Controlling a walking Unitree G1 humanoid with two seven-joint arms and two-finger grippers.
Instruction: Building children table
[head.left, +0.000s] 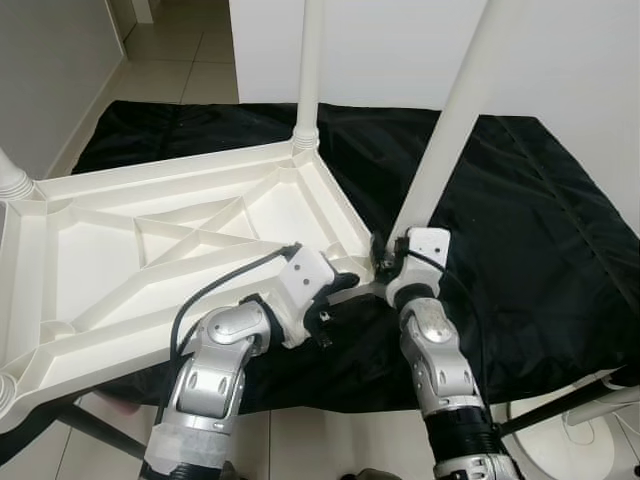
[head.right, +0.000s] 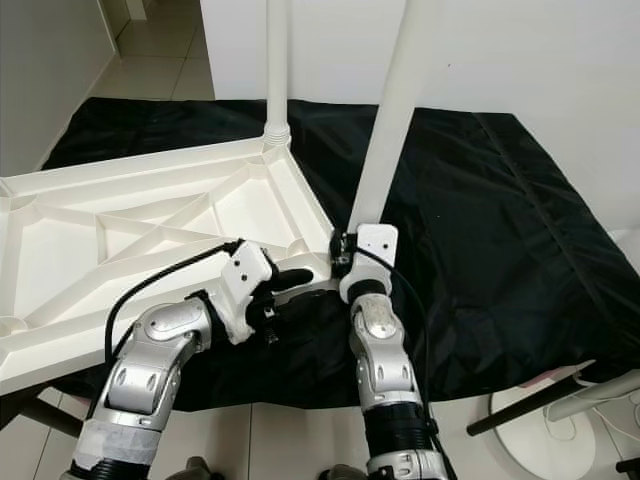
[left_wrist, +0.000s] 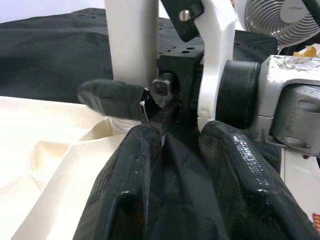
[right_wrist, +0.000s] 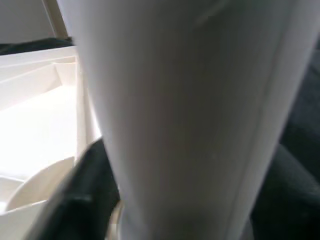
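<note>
Right claw (head.left: 385, 262) clamps leg (head.left: 450, 130) base; left claw (head.left: 345, 285) open, alongside tabletop (head.left: 150, 250) corner.

head eyes look down; both wrist cameras sit close, sharing the table leg (left_wrist: 131, 45).

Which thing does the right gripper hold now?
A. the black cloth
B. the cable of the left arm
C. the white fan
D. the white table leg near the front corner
D: the right gripper is closed around the foot of the tilted white table leg at the front corner of the upturned tabletop.
</note>
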